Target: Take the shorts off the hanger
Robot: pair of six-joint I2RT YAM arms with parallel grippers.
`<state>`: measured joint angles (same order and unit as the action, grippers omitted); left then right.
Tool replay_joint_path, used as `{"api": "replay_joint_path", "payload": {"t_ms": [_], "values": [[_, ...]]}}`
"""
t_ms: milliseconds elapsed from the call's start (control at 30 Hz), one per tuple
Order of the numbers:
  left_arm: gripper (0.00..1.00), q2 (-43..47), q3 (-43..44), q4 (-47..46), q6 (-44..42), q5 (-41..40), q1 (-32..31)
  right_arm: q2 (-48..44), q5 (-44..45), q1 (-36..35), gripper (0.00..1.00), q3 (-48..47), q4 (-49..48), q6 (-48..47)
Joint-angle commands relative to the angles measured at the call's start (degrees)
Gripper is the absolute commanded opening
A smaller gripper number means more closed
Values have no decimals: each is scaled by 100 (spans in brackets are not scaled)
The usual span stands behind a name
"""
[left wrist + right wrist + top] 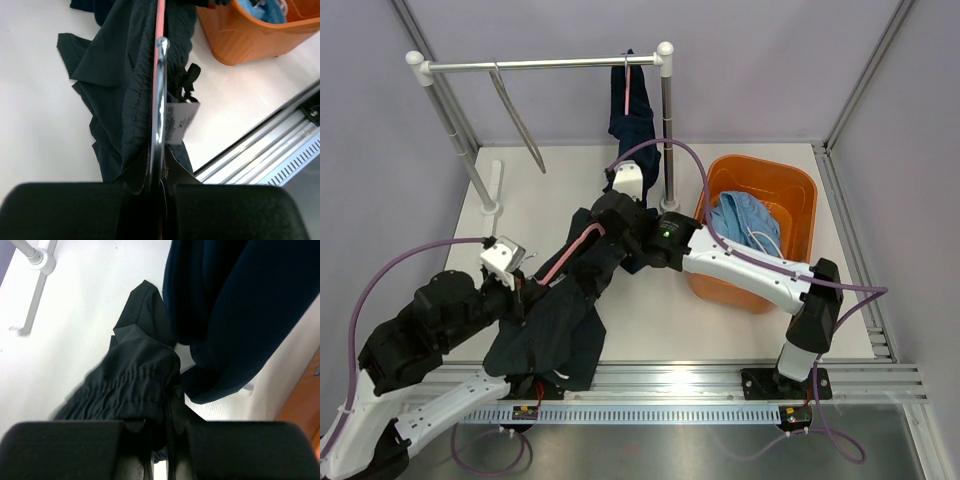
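Clamped in the left hand [155,192] is the hanger [159,100]; the black shorts [130,385] draped on it are pinched by the shut right hand [160,432].

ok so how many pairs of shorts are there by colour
light blue cloth shorts, in the orange plastic tub: 1
black cloth shorts, on the pink hanger: 1
dark navy cloth shorts, hanging from the metal rail: 1
total: 3
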<state>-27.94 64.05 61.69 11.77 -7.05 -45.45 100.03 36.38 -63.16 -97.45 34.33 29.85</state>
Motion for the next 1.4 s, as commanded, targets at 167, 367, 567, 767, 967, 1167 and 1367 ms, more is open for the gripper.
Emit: {"api": "replay_joint_path", "payload": {"t_ms": [167, 367, 567, 767, 967, 1167, 1367], "values": [[0, 491, 318, 168, -201, 907, -16, 131, 326, 418, 0, -784, 268, -436], [0, 614, 468, -60, -123, 477, -25, -79, -69, 418, 0, -240, 30, -190], [0, 746, 556, -430, -35, 284, -16, -448, -412, 409, 0, 577, -347, -40], [0, 589, 459, -938, 281, -805, -16, -686, -360, -222, 0, 825, -454, 48], [0, 360, 345, -2070, 466, -1352, -16, -398, -105, -1654, 0, -18, 29, -233], [0, -44, 143, -2907, 554, -1457, -25, 60, 308, -2858, 0, -1073, 522, -690], [0, -431, 160, -3470, 484, -1940, -16, 96, 413, -3422, 0, -1672, 926, -1235]]}}
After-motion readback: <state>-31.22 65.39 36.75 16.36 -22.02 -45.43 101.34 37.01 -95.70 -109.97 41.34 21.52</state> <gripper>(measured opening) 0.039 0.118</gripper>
